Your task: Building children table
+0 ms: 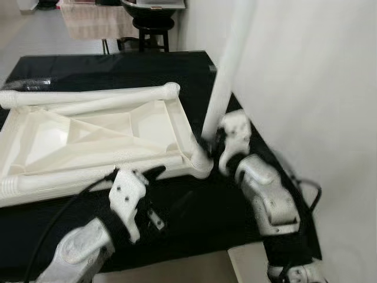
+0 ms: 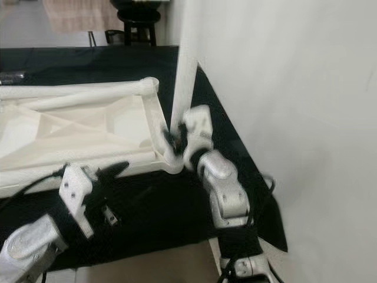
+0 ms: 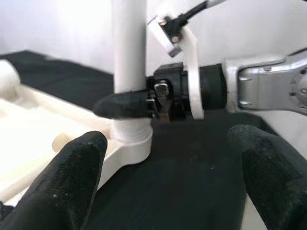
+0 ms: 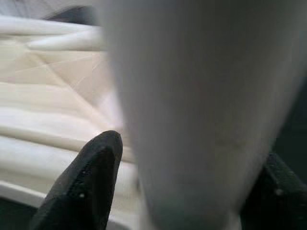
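A white plastic table top (image 1: 94,138) lies upside down on the black-covered surface (image 1: 194,218). A white leg (image 1: 227,71) stands upright in the socket at its near right corner (image 1: 200,162). My right gripper (image 1: 209,144) is open around the leg just above the socket, with one black finger (image 3: 124,105) across the tube. In the right wrist view the leg (image 4: 192,110) sits between the two fingers (image 4: 91,177). My left gripper (image 1: 138,172) is open at the table top's near edge, left of the socket, holding nothing; its fingers (image 3: 76,163) stand wide apart.
A white wall (image 1: 312,88) rises close on the right, behind the leg. Another white tube (image 1: 88,96) lies along the table top's far edge. A dark stool (image 1: 153,26) stands beyond the surface. A cable (image 1: 59,215) trails from my left arm.
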`<state>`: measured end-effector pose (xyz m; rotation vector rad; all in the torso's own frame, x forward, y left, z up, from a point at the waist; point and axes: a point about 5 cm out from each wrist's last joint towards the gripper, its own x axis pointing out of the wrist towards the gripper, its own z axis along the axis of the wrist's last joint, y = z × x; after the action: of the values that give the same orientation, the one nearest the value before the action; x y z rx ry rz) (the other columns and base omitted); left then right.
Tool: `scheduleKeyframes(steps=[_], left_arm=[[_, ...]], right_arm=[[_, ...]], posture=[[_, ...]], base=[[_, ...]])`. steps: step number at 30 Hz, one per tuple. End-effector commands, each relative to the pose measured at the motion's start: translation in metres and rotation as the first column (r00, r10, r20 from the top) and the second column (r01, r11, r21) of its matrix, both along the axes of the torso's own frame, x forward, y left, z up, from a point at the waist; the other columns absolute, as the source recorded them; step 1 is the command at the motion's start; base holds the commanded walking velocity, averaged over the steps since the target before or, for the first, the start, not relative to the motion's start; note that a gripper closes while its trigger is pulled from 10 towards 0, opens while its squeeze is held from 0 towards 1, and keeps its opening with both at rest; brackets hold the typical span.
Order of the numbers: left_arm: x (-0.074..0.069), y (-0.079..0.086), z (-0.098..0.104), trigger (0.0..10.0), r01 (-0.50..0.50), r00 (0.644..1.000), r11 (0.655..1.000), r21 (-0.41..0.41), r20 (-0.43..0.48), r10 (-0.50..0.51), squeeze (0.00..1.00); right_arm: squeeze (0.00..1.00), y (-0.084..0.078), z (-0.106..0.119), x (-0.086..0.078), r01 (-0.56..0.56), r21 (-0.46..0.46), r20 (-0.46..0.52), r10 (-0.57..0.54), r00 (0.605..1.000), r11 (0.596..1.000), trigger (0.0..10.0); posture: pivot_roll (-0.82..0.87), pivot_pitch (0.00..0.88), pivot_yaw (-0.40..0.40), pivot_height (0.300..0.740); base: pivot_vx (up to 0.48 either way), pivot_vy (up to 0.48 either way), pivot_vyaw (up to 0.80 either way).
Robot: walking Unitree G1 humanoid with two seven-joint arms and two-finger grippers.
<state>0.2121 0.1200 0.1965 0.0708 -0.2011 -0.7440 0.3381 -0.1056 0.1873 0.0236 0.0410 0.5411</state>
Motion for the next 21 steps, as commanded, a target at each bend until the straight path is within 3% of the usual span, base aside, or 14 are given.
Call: scheduleKeyframes(steps=[1, 2, 5, 8, 9, 12, 18, 19, 20, 21], left_arm=[[0.001, 0.0, -0.003, 10.0, 0.0, 1.0, 1.0, -0.002, -0.014, 0.0, 0.0], [0.001, 0.0, -0.004, 10.0, -0.004, 1.0, 1.0, 0.0, -0.014, 0.004, 0.0], [0.001, 0.001, -0.004, 10.0, -0.011, 1.0, 1.0, 0.005, -0.013, 0.011, 0.0], [-0.001, 0.006, -0.003, 10.0, -0.043, 0.999, 0.999, 0.016, -0.005, 0.043, 0.0], [-0.001, 0.006, -0.003, 10.0, -0.043, 0.999, 0.999, 0.016, -0.005, 0.043, 0.0], [-0.006, 0.008, -0.002, 10.0, -0.057, 0.998, 0.998, 0.017, -0.006, 0.057, 0.0], [-0.013, 0.008, 0.002, 10.0, -0.062, 0.998, 0.998, 0.024, 0.002, 0.062, 0.0], [-0.014, 0.008, 0.003, 10.0, -0.062, 0.998, 0.998, 0.026, 0.006, 0.062, 0.0], [-0.015, 0.008, 0.004, 10.0, -0.063, 0.998, 0.998, 0.027, 0.01, 0.063, 0.0], [-0.016, 0.009, 0.005, 10.0, -0.066, 0.998, 0.997, 0.028, 0.013, 0.066, 0.0]], right_arm=[[0.16, 0.0, 0.023, 0.001, -0.086, 0.049, 0.089, 0.082, 0.993, 0.995, 10.0], [0.0, -0.001, 0.03, 0.001, -0.151, 0.056, 0.117, 0.144, 0.983, 0.987, 10.0], [0.0, -0.005, 0.036, 0.003, -0.202, 0.045, 0.153, 0.193, 0.969, 0.978, 10.0], [0.0, -0.017, 0.048, 0.007, -0.408, -0.046, 0.208, 0.408, 0.889, 0.912, 10.0], [0.0, -0.017, 0.048, 0.007, -0.408, -0.046, 0.208, 0.408, 0.889, 0.912, 10.0], [0.0, -0.022, 0.055, 0.007, -0.546, -0.089, 0.201, 0.552, 0.809, 0.833, 10.0], [0.0, -0.028, 0.062, 0.016, -0.59, -0.097, 0.185, 0.597, 0.78, 0.801, 10.0], [0.0, -0.03, 0.064, 0.019, -0.603, -0.109, 0.179, 0.612, 0.77, 0.79, 8.0], [0.0, -0.032, 0.065, 0.02, -0.612, -0.118, 0.175, 0.622, 0.763, 0.782, 8.0], [0.0, -0.033, 0.068, 0.022, -0.615, -0.117, 0.174, 0.626, 0.761, 0.78, 0.4]], posture=[[0.08, 0.183, -0.085, 0.74], [0.09, 0.181, -0.086, 0.74], [0.09, 0.181, -0.087, 0.74], [0.11, 0.186, -0.097, 0.74], [0.11, 0.186, -0.097, 0.74], [0.12, 0.191, -0.099, 0.74], [0.14, 0.202, -0.108, 0.74], [0.14, 0.204, -0.111, 0.74], [0.14, 0.204, -0.111, 0.74], [0.15, 0.206, -0.114, 0.74]], base=[[0.0, 0.0, 0.0], [0.0, 0.0, 0.0], [0.0, 0.0, 0.0], [0.0, 0.0, 0.0], [0.0, 0.0, 0.0], [0.0, 0.0, 0.0], [0.0, 0.0, 0.0], [0.0, 0.0, 0.0], [0.0, 0.0, 0.0], [0.0, 0.0, 0.0]])
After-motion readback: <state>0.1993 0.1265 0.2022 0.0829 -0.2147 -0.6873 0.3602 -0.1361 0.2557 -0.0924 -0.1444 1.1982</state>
